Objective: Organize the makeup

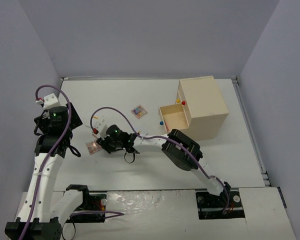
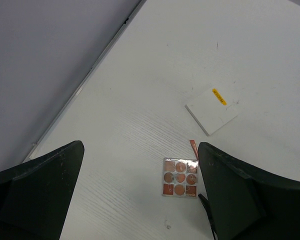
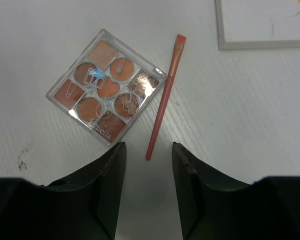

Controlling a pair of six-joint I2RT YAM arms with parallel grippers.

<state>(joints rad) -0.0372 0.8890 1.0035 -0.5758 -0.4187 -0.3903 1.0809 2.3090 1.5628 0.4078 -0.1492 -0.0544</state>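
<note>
pink pencil and orange palette lie loose together well left of the drawer box. a white card and a second palette lie nearer that box. i can make out nothing in its open drawer, so i judge nearly all the sorting is left. my right pincer hovers half open over the pencil's end, holding nothing.

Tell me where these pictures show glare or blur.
Right wrist view: a bluish glare spot on the clear lid of the eyeshadow palette; the pink pencil is sharp, the right claw dark and soft. Left wrist view: the left claw is dark, without detail. Top view: even light, faint shadows.
</note>
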